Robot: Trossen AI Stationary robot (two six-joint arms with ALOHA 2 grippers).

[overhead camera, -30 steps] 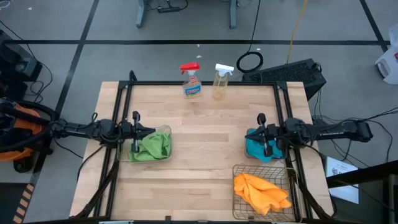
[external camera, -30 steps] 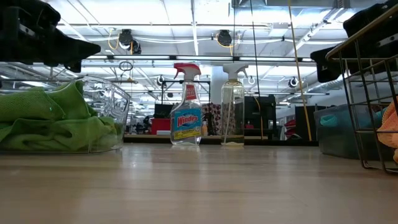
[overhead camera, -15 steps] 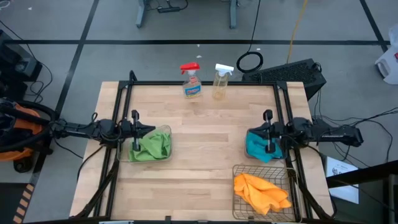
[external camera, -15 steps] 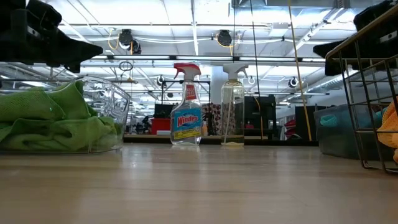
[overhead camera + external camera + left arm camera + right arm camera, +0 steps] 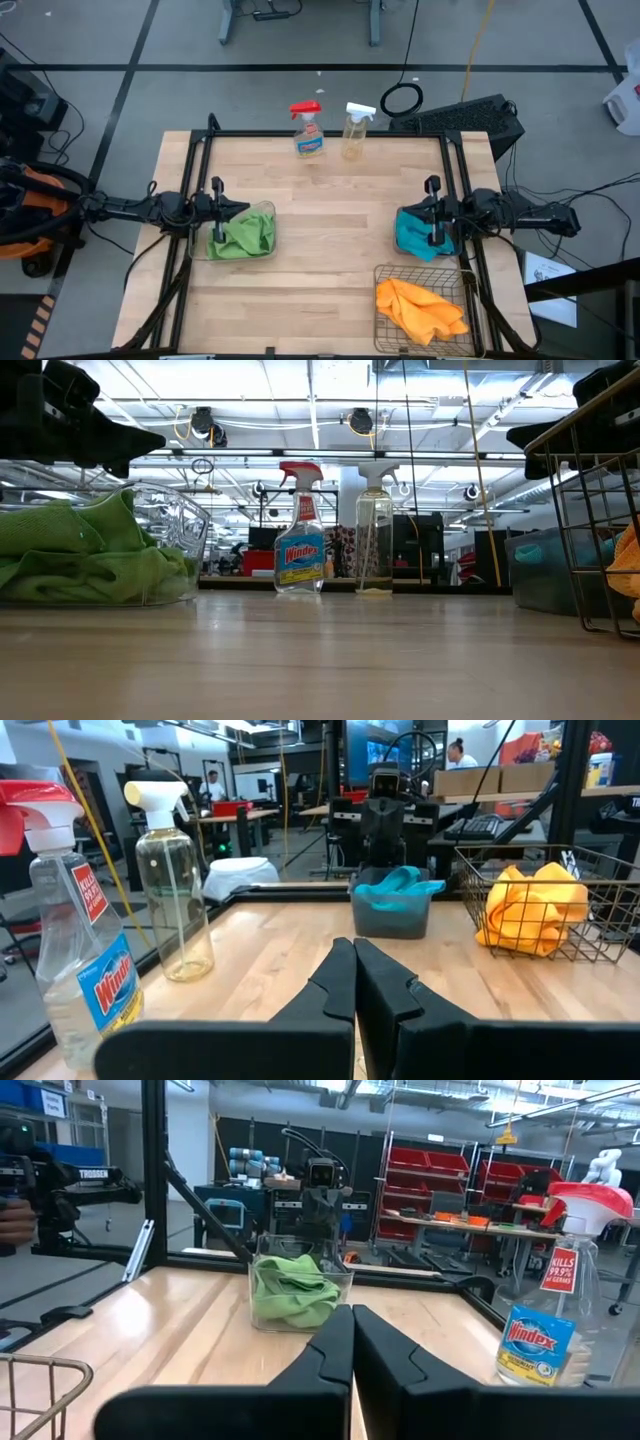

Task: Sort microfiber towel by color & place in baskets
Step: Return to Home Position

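Green towels (image 5: 243,236) lie bunched in the clear tub (image 5: 270,208) at the table's left. Turquoise towels (image 5: 411,238) fill the dark grey bin (image 5: 399,216) at the right. Orange-yellow towels (image 5: 418,305) lie in the wire-mesh basket (image 5: 386,272) at the near right. My left gripper (image 5: 353,965) is shut and hangs above the clear tub's left side (image 5: 243,211), touching nothing. My right gripper (image 5: 351,1330) is shut too, above the grey bin (image 5: 409,213), touching nothing. Each wrist view looks across the table at the other arm's bin.
Two spray bottles stand at the table's far edge, one with a red trigger (image 5: 308,130) and one clear with a white trigger (image 5: 356,128). A black frame (image 5: 330,134) runs along the table's sides. Bare wood (image 5: 335,235) lies between the tub and the bin.
My right gripper has drawn back a little toward the table's right edge, staying shut above the grey bin, and is still moving slowly. The towels and containers have not moved.
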